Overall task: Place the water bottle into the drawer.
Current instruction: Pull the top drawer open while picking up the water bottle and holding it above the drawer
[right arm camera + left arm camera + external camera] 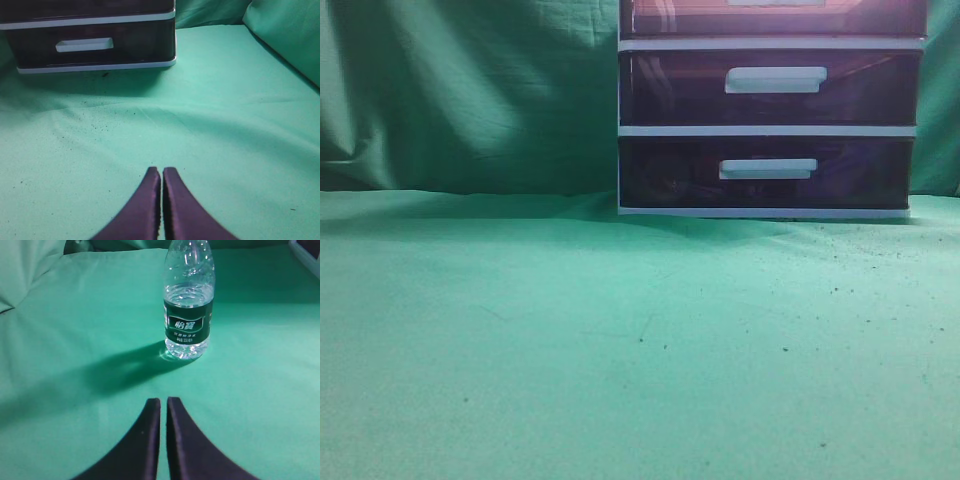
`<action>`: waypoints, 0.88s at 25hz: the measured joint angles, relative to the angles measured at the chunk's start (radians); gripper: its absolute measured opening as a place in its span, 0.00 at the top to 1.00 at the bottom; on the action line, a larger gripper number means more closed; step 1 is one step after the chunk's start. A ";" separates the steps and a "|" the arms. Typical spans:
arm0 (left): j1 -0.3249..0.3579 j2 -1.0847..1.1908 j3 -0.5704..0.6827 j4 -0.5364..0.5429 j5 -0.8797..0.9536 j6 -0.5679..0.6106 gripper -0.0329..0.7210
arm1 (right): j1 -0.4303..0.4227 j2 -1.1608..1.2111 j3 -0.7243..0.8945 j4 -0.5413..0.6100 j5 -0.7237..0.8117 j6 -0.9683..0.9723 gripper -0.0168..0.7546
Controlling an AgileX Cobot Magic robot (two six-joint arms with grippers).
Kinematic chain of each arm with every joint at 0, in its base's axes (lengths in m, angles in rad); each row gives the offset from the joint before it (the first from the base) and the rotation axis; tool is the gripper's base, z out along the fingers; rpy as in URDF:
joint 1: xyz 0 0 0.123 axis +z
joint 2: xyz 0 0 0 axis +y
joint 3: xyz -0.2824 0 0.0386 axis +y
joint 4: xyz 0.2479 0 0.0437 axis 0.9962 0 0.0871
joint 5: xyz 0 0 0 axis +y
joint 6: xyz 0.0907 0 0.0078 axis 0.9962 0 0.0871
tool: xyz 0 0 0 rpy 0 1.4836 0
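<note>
While the water bottle [189, 305] stands upright on the green cloth [90, 315] ahead of the left gripper [163, 405], nothing touches it, and it does not show in the exterior view. It is clear thin plastic with a dark green label [188, 322] and looks about 2/3 full, so it should feel moderately heavy, smooth and slightly squashy. I judge the labelled middle to be the best place to grip, firmly but without crushing. The left gripper's fingers are pressed together, holding nothing. The right gripper [161, 172] is likewise closed and empty, facing the plastic drawer unit [95, 40]. Only the bottom edge of the top drawer [775, 15] is visible, apparently closed above 2 similar drawers.
</note>
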 joint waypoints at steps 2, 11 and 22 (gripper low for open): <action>0.000 0.000 0.000 0.000 0.000 0.000 0.96 | 0.000 0.000 0.000 0.000 0.000 0.000 0.98; 0.000 0.000 0.000 0.000 0.000 0.000 0.96 | 0.000 0.000 0.000 0.000 0.000 0.000 0.98; 0.000 0.000 0.000 -0.119 -0.188 -0.030 0.96 | 0.000 0.000 0.000 0.000 0.000 0.000 0.98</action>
